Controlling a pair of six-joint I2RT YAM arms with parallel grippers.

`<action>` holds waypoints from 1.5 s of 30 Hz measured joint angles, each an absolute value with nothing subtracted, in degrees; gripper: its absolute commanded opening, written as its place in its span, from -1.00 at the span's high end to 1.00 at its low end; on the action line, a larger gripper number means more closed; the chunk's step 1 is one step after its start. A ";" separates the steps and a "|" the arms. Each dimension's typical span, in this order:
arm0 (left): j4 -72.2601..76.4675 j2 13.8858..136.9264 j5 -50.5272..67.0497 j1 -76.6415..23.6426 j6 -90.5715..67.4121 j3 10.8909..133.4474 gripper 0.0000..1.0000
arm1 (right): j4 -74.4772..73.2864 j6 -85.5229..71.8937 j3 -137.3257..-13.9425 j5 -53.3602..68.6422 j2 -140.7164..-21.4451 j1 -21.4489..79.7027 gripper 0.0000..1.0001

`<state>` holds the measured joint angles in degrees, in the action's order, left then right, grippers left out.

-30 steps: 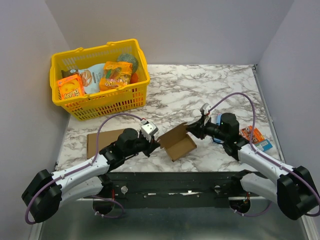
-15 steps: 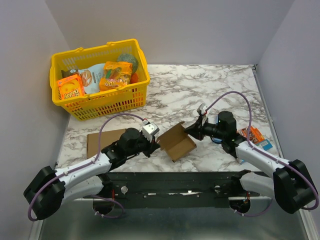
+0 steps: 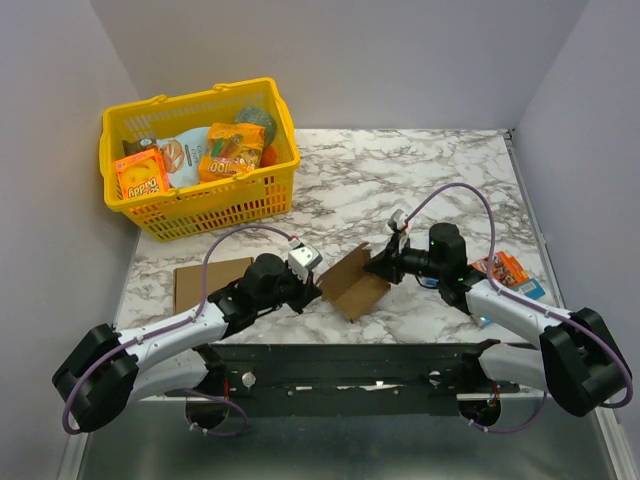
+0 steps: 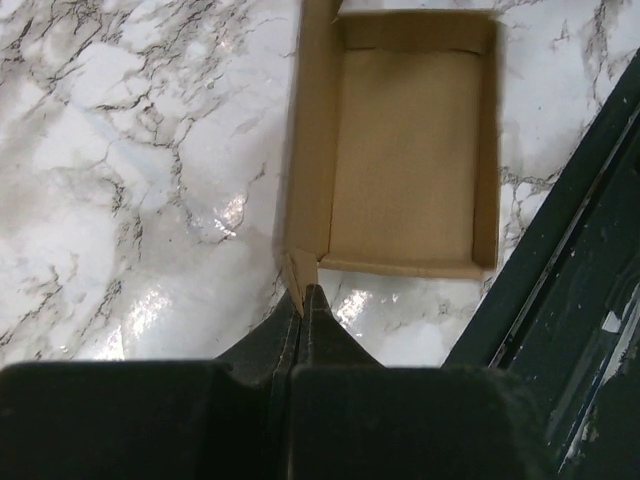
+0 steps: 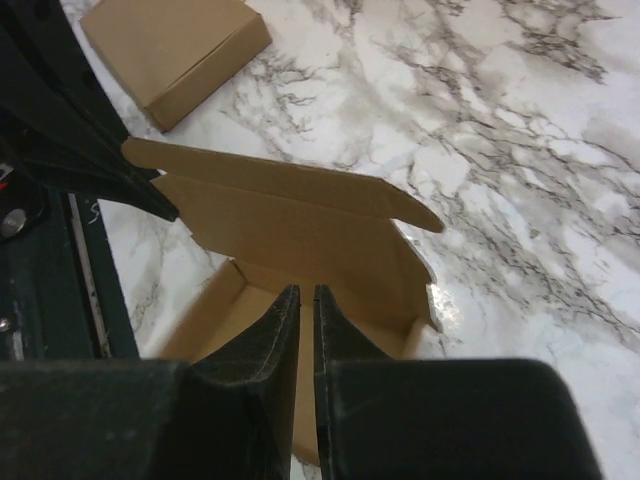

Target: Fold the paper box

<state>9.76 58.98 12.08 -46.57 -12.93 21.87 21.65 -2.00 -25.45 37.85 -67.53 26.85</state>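
Note:
The paper box (image 3: 356,285) lies as an open brown tray near the table's front edge, its lid flap standing up on the far side. My left gripper (image 3: 318,286) is shut on a small corner tab at the tray's left near corner (image 4: 298,268); the tray floor (image 4: 405,150) lies beyond it. My right gripper (image 3: 376,265) is at the box's right side, its fingers (image 5: 283,330) almost together with a thin slit, over the tray's near wall and facing the raised lid (image 5: 290,215).
A flat brown cardboard rectangle (image 3: 205,283) lies left of the left arm and also shows in the right wrist view (image 5: 175,45). A yellow basket (image 3: 215,205) with snack packs stands back left. An orange packet (image 3: 506,270) lies right. The black frame rail (image 4: 570,300) runs along the near edge.
My right gripper has moved left toward the box, and the lid flap has risen steeper. The left gripper has kept its hold on the corner.

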 measured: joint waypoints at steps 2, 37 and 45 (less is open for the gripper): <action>10.59 59.33 12.51 -46.63 -12.97 22.20 1.00 | 21.87 -2.52 -25.45 38.54 -67.68 27.92 0.64; 5.32 49.78 15.59 -46.46 -18.11 25.10 1.00 | -2.35 -4.16 -36.62 32.32 -54.70 27.88 -0.29; 3.46 49.71 17.76 -46.46 -19.94 26.35 1.00 | -5.89 -1.96 -38.30 32.99 -55.05 27.73 -0.23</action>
